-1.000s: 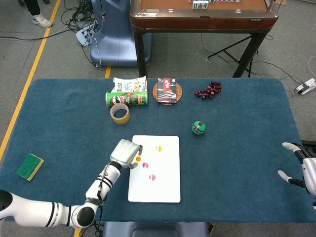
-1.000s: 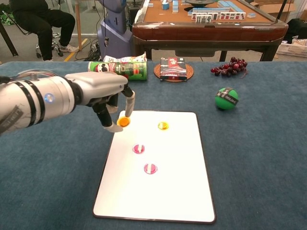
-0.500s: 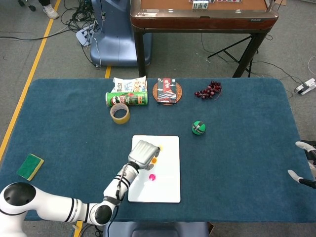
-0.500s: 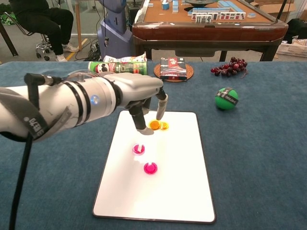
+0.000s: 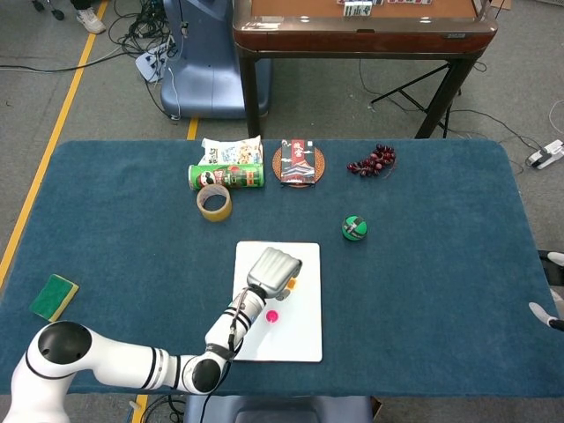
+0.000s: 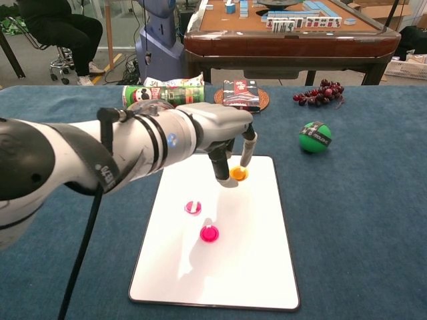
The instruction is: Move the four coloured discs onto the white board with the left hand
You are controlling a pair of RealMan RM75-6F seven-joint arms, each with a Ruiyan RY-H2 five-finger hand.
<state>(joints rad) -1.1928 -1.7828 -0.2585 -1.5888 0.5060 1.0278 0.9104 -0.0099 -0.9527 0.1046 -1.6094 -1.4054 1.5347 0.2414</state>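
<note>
Nearest, two pink discs point(image 6: 209, 233) already lie on the white board point(image 6: 220, 267), mid-area. Further back, left hand point(image 6: 223, 127) pinches the orange disc point(image 6: 238, 173) btwn thumb & a finger, low over the board's far part, prob. to set it down; yellow disc not visible. Right hand point(image 5: 553, 308) sits at table point(image 5: 423, 291) edge, barely in view; can't tell its state.

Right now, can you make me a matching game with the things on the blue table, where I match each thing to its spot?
Things:
1. small orange disc
2. round green ball
3. green-and-yellow sponge
4. bunch of dark red grapes

Spots:
A. near the table's left edge
B. at the left hand's fingertips, over the flat white board
C. far side, right of the round coaster
D. on the cloth, right of the board

Pairs: 1-B, 2-D, 3-A, 4-C
</note>
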